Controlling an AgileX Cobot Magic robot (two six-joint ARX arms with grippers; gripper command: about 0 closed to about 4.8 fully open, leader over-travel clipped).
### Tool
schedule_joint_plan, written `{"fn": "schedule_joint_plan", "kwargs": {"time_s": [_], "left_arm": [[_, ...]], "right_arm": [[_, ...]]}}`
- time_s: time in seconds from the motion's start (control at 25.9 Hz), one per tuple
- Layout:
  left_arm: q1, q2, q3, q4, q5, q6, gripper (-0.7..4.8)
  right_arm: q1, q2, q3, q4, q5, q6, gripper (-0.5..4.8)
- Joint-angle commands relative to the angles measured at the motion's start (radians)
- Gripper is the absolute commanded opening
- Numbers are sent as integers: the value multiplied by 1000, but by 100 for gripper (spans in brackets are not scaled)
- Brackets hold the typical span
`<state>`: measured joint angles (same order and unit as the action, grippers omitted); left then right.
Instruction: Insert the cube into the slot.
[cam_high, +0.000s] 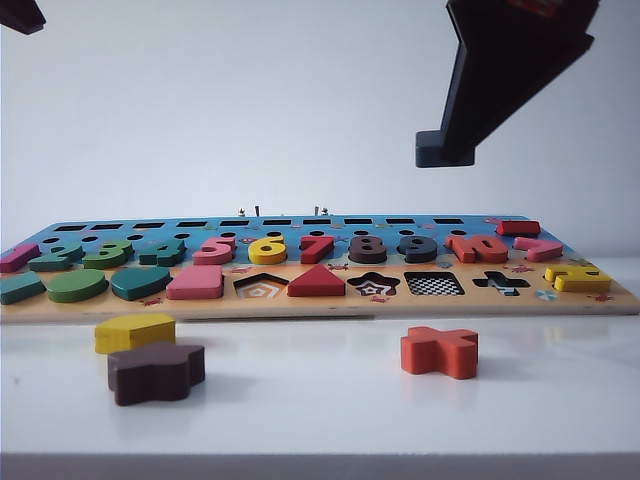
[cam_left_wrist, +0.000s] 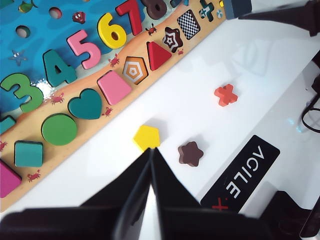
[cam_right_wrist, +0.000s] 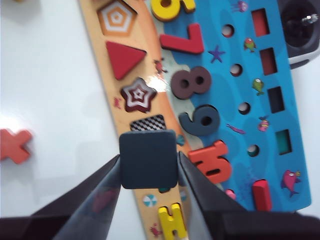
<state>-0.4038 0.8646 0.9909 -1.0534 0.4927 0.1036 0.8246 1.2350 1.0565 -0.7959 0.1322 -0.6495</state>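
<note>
The cube (cam_right_wrist: 148, 159), a flat dark navy square with rounded corners, is pinched by its two side edges in my right gripper (cam_right_wrist: 149, 165). It hangs high above the right part of the number board (cam_high: 300, 303), where it shows edge-on (cam_high: 443, 151). The slot (cam_high: 434, 284) is the square recess with a checkerboard bottom (cam_right_wrist: 147, 122), lying between the star recess and the cross recess. In the right wrist view the cube covers the slot's near edge. My left gripper (cam_left_wrist: 151, 151) is shut and empty, held over the white table near the yellow pentagon.
On the table in front of the board lie a yellow pentagon block (cam_high: 134, 332), a dark brown star block (cam_high: 155, 371) and an orange cross block (cam_high: 440, 350). The board carries coloured numbers and shapes, with open pentagon (cam_high: 260, 288), star (cam_high: 374, 285) and cross (cam_high: 500, 283) recesses.
</note>
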Motion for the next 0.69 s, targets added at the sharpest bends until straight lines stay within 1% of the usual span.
{"fn": "schedule_joint_plan", "kwargs": {"time_s": [0.04,0.19,0.27,0.39,0.69], "left_arm": [[0,0,4,8,8,1,17],[0,0,4,7,8,1,17],[0,0,4,7,8,1,17],[0,0,4,7,8,1,17],[0,0,4,7,8,1,17]], "right_arm": [[-16,0,3,24,0,-104,192],[-18,0,2,68,0,-162,192],[-18,0,2,119,-8,-163,192],[-18,0,-3,129,-51,-155,192],[-32,0,-62,156,-69,-157,192]]}}
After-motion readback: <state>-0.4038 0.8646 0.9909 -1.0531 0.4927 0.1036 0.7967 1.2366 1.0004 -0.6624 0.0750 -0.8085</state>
